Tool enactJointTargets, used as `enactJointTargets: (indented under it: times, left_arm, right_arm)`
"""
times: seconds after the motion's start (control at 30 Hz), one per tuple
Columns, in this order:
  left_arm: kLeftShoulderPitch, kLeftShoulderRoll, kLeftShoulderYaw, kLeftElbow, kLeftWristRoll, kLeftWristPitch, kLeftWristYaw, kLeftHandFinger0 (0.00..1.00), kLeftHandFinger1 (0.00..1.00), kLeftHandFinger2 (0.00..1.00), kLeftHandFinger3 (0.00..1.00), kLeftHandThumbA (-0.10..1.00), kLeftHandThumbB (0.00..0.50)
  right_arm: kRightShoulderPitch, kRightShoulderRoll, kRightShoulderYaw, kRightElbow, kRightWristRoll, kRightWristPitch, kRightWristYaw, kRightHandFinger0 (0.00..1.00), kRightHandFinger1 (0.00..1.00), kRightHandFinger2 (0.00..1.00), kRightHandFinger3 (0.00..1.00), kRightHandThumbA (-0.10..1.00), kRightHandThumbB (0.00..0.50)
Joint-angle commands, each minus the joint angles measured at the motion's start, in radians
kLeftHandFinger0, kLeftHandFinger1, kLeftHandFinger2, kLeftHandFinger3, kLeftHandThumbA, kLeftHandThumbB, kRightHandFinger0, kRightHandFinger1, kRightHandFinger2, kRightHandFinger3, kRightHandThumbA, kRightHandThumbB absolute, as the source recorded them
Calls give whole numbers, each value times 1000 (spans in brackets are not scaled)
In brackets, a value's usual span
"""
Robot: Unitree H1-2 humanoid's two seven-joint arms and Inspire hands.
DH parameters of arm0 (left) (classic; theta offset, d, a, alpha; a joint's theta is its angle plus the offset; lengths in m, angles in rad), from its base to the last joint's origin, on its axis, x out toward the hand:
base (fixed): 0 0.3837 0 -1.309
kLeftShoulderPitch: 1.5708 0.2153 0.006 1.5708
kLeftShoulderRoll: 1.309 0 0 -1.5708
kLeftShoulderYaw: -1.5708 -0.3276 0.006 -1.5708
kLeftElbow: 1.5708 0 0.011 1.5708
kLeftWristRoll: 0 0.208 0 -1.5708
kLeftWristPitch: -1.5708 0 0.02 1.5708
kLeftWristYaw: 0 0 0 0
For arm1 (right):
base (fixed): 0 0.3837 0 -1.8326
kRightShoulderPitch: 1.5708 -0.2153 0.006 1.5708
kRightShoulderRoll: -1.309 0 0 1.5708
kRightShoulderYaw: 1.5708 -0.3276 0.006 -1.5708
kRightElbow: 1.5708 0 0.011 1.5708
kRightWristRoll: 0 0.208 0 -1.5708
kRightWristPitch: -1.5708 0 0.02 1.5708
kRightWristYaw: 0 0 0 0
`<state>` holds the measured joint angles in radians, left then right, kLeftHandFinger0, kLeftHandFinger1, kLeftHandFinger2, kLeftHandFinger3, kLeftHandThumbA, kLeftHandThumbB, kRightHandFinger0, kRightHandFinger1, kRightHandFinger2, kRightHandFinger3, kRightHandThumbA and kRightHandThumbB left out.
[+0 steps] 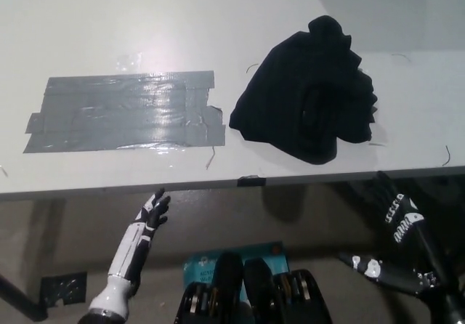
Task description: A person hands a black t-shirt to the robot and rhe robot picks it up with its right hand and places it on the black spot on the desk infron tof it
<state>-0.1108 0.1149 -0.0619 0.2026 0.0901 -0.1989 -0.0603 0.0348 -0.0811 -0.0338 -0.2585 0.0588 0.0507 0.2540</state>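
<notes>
A crumpled black t-shirt (309,102) lies on the white desk (218,19), right of centre, with nothing touching it. To its left, a patch of shiny grey-black tape (123,112) marks the spot on the desk; the shirt lies off the tape. My black right hand (394,211) hangs below the desk's front edge at the lower right, fingers spread, holding nothing. My white left hand (150,213) is raised just under the front edge at the lower left, fingers apart and empty.
The desk's front edge (247,181) runs across the middle of the picture, with floor below it. A teal object (200,266) lies on the floor near the bottom centre. A dark bracket (64,288) sits on the floor at the lower left.
</notes>
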Motion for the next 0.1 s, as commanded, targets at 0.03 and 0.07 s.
enactJointTargets:
  times: [0.03, 0.07]
  left_arm:
    - [-14, 10, 4, -7, 2, -35, 0, 1000, 1000, 1000, 1000, 1000, 485]
    - [-14, 9, 5, -6, 0, -34, 0, 1000, 1000, 1000, 1000, 1000, 485]
  right_arm:
    - [-20, -27, 13, -4, -22, -26, -17, 1000, 1000, 1000, 1000, 1000, 130]
    - [-19, -28, 14, -2, -24, -25, -17, 1000, 1000, 1000, 1000, 1000, 130]
